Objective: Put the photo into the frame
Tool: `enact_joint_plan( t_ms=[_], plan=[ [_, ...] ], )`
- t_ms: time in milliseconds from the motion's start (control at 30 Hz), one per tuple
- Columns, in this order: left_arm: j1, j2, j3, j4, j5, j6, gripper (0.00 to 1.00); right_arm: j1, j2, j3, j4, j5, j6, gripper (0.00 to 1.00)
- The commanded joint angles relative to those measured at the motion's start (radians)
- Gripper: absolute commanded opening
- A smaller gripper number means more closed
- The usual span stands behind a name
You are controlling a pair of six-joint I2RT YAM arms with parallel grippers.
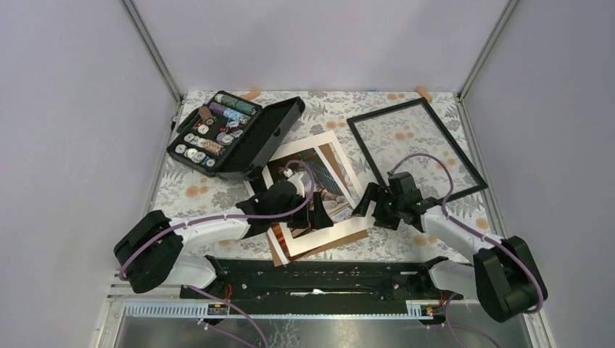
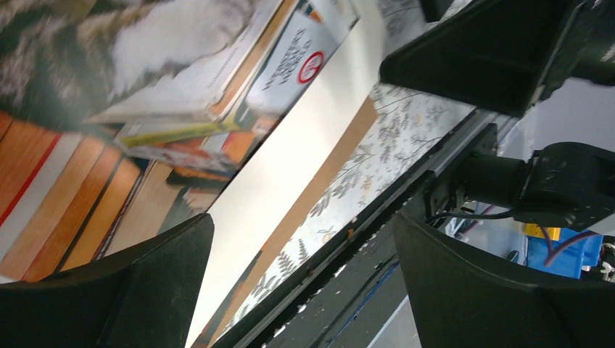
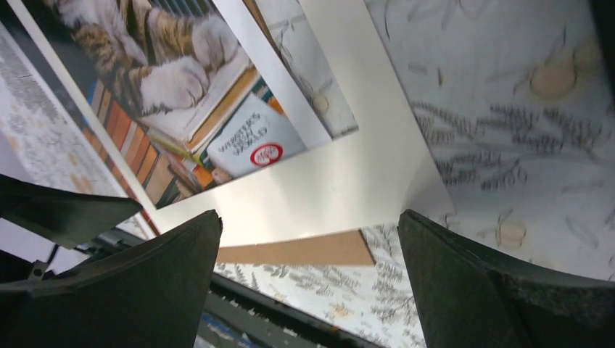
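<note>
**A:** Item one, the thing to be moved?

**B:** Rectangular paper print of a tabby cat among stacked colourful books, with a white border (image 1: pixel 328 181). It lies flat and face up at the middle of the floral-patterned tabletop (image 1: pixel 319 112), towards the near edge. A cream card mat (image 1: pixel 347 225) lies askew on top of it, and a plain brown backing board (image 3: pixel 304 250) shows from under the mat's near edge.

**A:** Item two, where it goes?

**B:** Thin black rectangular picture frame (image 1: pixel 385 110), lying flat towards the far right corner. It is empty, with the floral pattern showing through it. It sits just beside the mat's far corner, and I cannot tell whether the two touch. I take it the insides were laid out separately so the print can be squared up first.

**A:** The arms?

**B:** The left gripper (image 2: pixel 303 235) has its jaws wide and holds nothing. It hangs low over the print's near part, close to the white border. The right gripper (image 3: pixel 310 225) is also wide and empty, and is poised over the mat's near right corner. Both seem placed where an edge is exposed, which is the easiest way to take up flat paper.

**A:** Anything else?

**B:** An open black plastic case of poker chips (image 1: pixel 232 134) at the far left corner. It has no part in this job.

**A:** Progress?

**B:** Early, by my reckoning, since the print is not yet in the frame.
</note>
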Motion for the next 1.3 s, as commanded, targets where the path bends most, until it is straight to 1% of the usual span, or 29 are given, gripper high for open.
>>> enact_joint_plan(
  t_ms=[0,133,233,367,500,600,733,933,1100,1267],
  plan=[
    [0.0,0.017,0.052,-0.003,0.019,0.053,0.99,0.004,-0.125,-0.069,-0.003,-0.036,0.176,1.0],
    [0.0,0.074,0.043,0.061,0.027,0.032,0.99,0.006,-0.195,-0.09,-0.068,-0.027,0.182,1.0],
    [-0.002,0.168,0.066,0.096,0.078,0.012,0.99,0.006,-0.231,-0.119,-0.082,-0.033,0.205,1.0],
    [-0.014,0.201,0.014,0.225,0.129,-0.079,0.99,0.005,-0.291,-0.219,0.024,-0.03,0.343,1.0],
    [-0.029,0.217,-0.005,0.266,0.153,-0.121,0.99,0.004,-0.345,-0.31,0.179,0.011,0.457,1.0],
    [-0.045,0.239,-0.01,0.307,0.176,-0.151,0.99,0.005,-0.334,-0.326,0.215,0.037,0.47,1.0],
    [-0.055,0.266,-0.024,0.364,0.189,-0.185,0.99,0.004,-0.308,-0.338,0.265,0.033,0.501,1.0],
    [-0.059,0.301,-0.014,0.391,0.207,-0.194,0.99,0.004,-0.333,-0.376,0.372,0.016,0.57,1.0],
    [-0.058,0.328,0.027,0.393,0.212,-0.187,0.99,0.006,-0.344,-0.424,0.477,-0.015,0.63,1.0],
    [-0.058,0.364,0.084,0.394,0.218,-0.179,0.99,0.005,-0.317,-0.416,0.49,-0.066,0.614,1.0]
  ],
)
